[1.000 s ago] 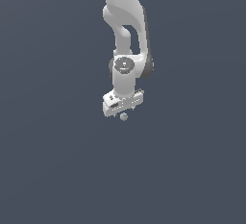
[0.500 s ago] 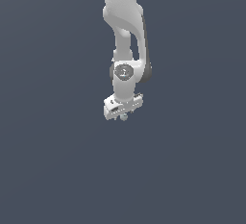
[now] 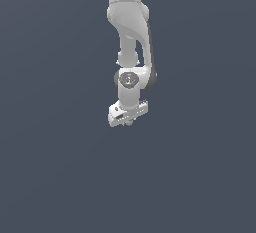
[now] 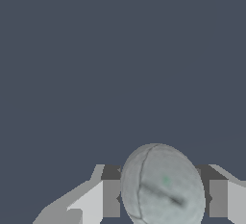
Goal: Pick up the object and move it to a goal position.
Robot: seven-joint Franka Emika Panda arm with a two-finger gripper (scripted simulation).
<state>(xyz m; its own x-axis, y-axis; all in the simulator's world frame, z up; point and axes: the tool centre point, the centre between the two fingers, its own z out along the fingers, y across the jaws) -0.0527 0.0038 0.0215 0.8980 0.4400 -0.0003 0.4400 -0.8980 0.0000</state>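
Arm: glossy white rounded links, dark grey joint disc; white boxy gripper, short grey fingertips.

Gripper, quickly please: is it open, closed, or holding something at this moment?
Gripper: closed on the ball, which sits between the jaws in the wrist view.

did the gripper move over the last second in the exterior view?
Yes. The gripper has come down and shifted slightly toward the exterior view's right, judged against the picture frame, since the plain backdrop gives no fixed mark. The ball sits between its fingers.
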